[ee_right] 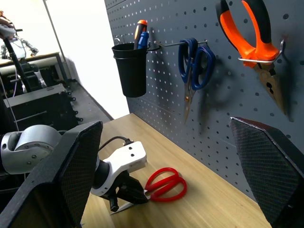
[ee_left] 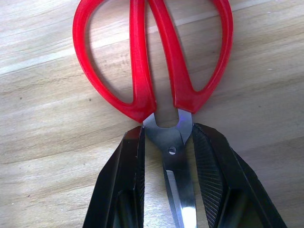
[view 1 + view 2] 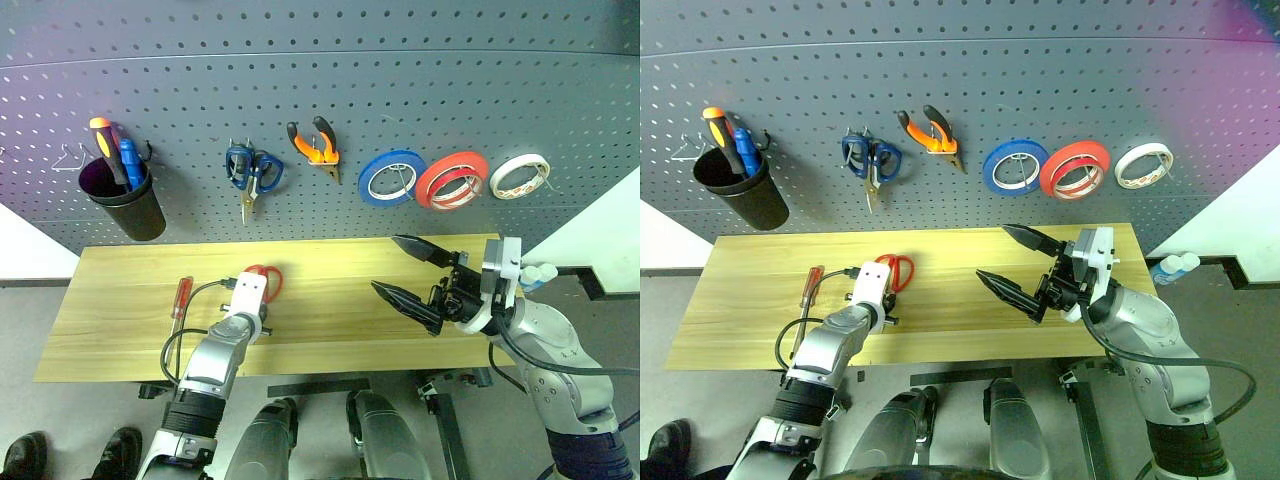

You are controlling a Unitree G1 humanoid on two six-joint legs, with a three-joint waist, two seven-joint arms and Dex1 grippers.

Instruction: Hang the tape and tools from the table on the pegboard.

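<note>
The left claw (image 2: 164,190) is clamping the red-handled scissors (image 2: 154,61) at the pivot, lying flat on the worktop (image 3: 330,270), for lifting.

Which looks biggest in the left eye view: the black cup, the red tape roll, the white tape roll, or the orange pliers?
1. black cup
2. red tape roll
3. white tape roll and orange pliers: they look too alike to rank.

All hang on the pegboard, so nearness hardly matters.

The left gripper (image 2: 168,183) angles down to the tabletop (image 3: 330,350) with its fingers closed around the red-handled scissors (image 2: 156,61), while the right gripper (image 3: 412,272) hangs raised above, fingers spread wide.
</note>
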